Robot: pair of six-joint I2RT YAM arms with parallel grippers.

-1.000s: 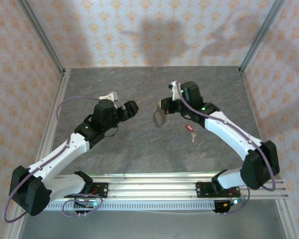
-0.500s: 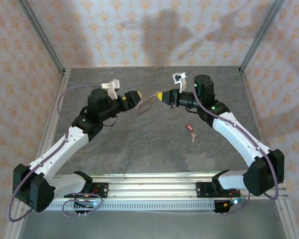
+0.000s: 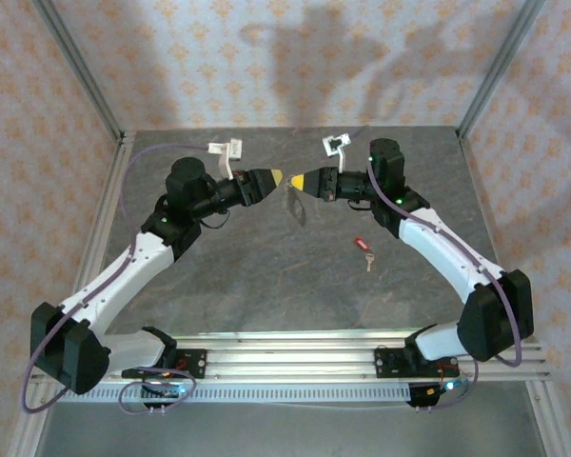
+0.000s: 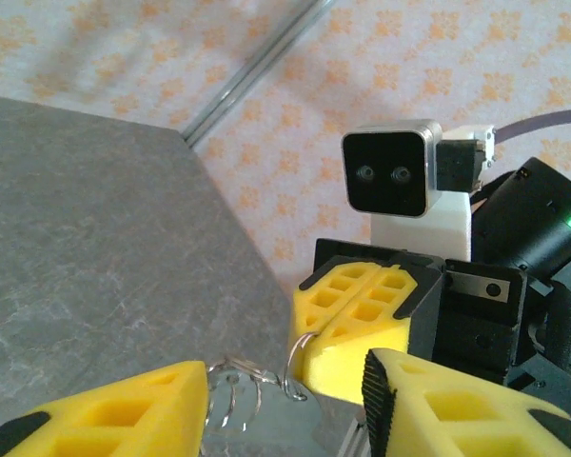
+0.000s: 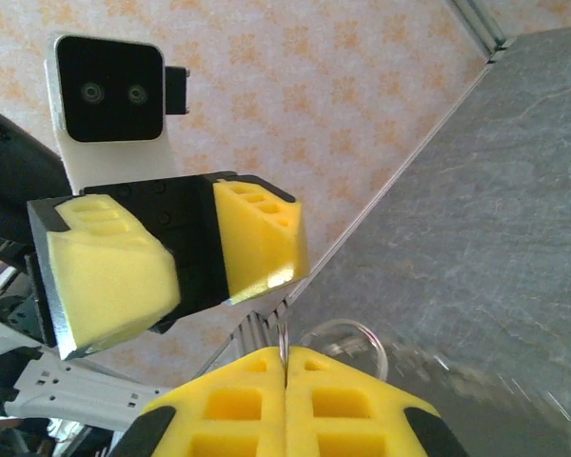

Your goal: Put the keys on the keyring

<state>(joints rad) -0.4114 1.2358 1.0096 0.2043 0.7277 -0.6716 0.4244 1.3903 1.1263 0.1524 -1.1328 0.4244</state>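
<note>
Here, the left gripper (image 3: 271, 177) is hovering with fingers spread, facing the keyring (image 5: 350, 332), which the right gripper (image 3: 300, 181) is pinching shut above the far part of the table (image 3: 266, 276). The red-headed key (image 3: 364, 248) is lying nearer and rightward, apart.

Holding the left gripper (image 3: 274, 177) and right gripper (image 3: 298, 181) tip to tip above the far middle of the table (image 3: 266, 281), with the key (image 3: 363, 247) lying nearer, to the right.
</note>
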